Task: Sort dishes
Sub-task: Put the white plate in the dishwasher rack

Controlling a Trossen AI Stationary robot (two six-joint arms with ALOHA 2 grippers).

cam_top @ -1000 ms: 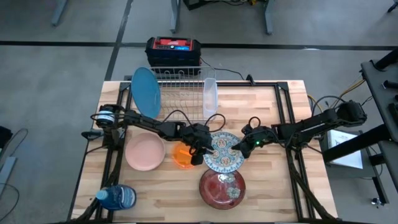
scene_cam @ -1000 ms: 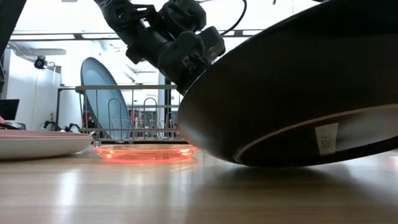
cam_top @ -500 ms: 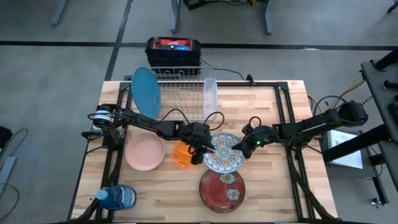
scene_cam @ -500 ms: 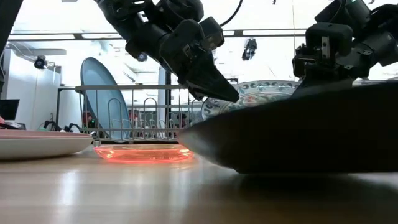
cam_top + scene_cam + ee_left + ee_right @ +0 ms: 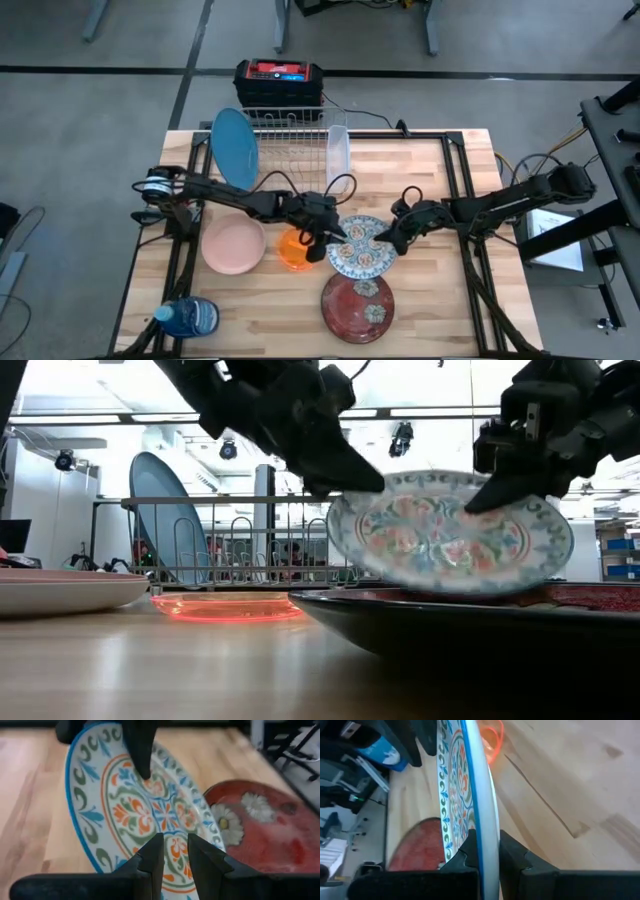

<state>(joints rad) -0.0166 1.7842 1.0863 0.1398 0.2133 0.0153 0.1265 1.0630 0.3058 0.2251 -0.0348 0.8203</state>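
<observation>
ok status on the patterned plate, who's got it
Right gripper clamps the rim of the ornate teal-white patterned plate. Plate lifted, tilted, off the table. Red floral plate right below it.

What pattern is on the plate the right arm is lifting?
The plate is white with a blue rim and orange, teal and green floral scrollwork, clearest in the left wrist view.

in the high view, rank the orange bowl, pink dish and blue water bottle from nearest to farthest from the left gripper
1. Orange bowl: just left of the left gripper.
2. Pink dish: farther left, beyond the bowl.
3. Blue water bottle: at the table's front-left corner, farthest.
</observation>
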